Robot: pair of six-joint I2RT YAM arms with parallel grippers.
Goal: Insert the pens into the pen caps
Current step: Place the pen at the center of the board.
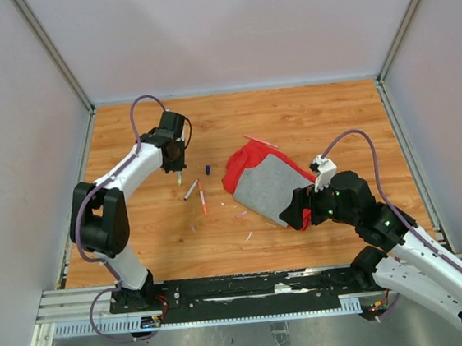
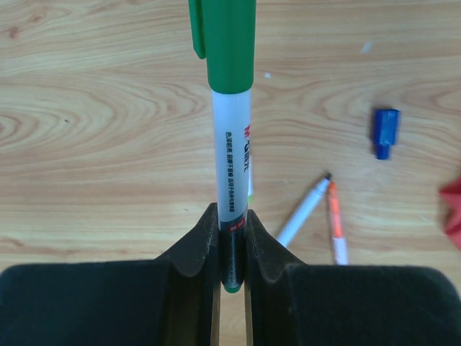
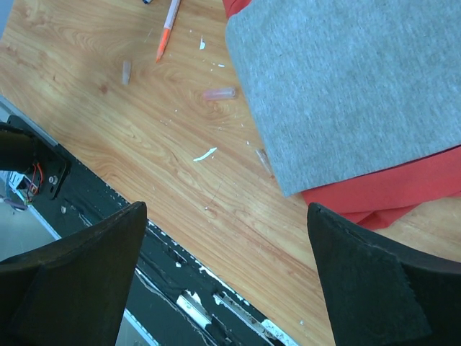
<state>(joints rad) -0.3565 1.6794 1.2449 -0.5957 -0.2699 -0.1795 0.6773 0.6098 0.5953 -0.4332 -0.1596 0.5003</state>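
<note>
Left wrist view, left hand (image 2: 230, 218) clamped on green-capped pen (image 2: 232, 144), right hand (image 3: 225, 213) spread wide, holding nothing

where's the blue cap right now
In the top view the blue cap lies on the table left of centre, between the left claw and the red-and-grey cloth, just beyond the two loose pens.

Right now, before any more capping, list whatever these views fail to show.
Green pen, left wrist view: top cut off by the frame edge.
Orange pen, right wrist view: far end cut off at the top edge.
Small clear piece, right wrist view: at the grey cloth edge, too blurred to identify.
Anything beneath that cloth: hidden everywhere.
</note>
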